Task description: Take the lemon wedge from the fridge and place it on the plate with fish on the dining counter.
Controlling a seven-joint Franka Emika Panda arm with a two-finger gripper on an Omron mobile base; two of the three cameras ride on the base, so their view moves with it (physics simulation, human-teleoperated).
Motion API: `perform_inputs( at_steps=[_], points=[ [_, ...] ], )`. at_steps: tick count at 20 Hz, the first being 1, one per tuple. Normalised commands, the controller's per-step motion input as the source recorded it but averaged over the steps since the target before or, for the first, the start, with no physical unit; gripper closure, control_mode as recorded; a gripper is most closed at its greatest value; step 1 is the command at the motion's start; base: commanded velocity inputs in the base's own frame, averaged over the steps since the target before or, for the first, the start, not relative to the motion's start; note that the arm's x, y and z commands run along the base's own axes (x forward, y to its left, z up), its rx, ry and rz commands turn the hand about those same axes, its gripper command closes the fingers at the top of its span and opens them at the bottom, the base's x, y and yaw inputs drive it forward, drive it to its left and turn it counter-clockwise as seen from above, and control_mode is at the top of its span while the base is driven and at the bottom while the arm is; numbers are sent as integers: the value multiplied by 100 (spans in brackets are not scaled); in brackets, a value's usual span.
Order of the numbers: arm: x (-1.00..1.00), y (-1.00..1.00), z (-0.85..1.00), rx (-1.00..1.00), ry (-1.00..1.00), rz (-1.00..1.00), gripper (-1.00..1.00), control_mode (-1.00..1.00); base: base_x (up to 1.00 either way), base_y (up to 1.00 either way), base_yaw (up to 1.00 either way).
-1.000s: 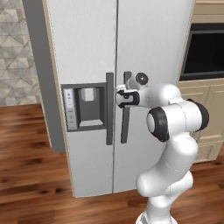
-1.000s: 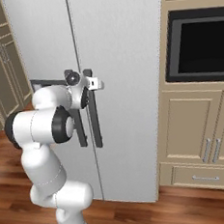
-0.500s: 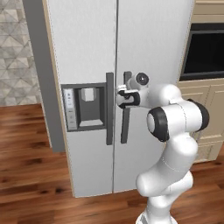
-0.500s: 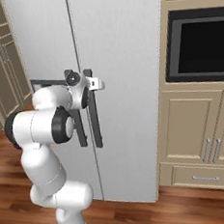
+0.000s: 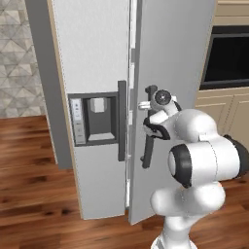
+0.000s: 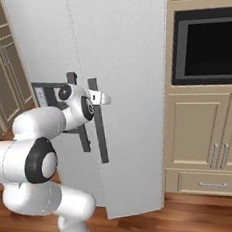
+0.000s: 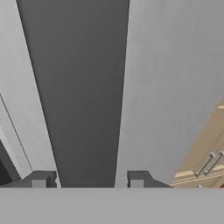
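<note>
The right door handle (image 7: 83,96) of the fridge (image 5: 97,58) is straddled by the pincer (image 7: 87,179), fingertips on either side; the door stands slightly ajar.

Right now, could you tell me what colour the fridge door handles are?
Dark grey handles on the light grey fridge, clearest in the right base view.

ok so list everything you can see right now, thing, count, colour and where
tall light grey side-by-side fridge: one, light grey, centre, right-hand door swung slightly ajar
dark grey vertical door handles: two, dark grey, at the seam between the doors
dark dispenser panel: one, dark grey, in the left-hand door
black built-in oven: one, black, in the cabinets right of the fridge
beige cabinet doors and drawer: several, beige, below the oven
reddish-brown wood floor: one, reddish-brown, underfoot
grey patterned wall tiles: one patch, grey, left of the fridge
white robot arm: one, white with dark joints, in front of the fridge
dark fingers: two, either side of the right door's handle
</note>
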Motion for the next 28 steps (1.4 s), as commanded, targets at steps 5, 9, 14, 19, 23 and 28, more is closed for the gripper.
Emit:
perform_inputs(
  at_steps=[5,9,14,19,23,28],
  points=[
    [-100,-71,0,0,0,-37,100,-100,0,0,0],
    [-100,-84,0,1,0,-37,100,-100,0,0,0],
    [-100,-35,18,11,0,-33,-100,-100,0,0,0],
    [-56,95,33,-9,-3,-28,-100,-100,0,0,0],
    [3,100,46,-14,-1,-34,-100,-100,0,0,0],
    [70,69,22,-19,-9,-51,-100,-100,0,0,0]
  ],
)
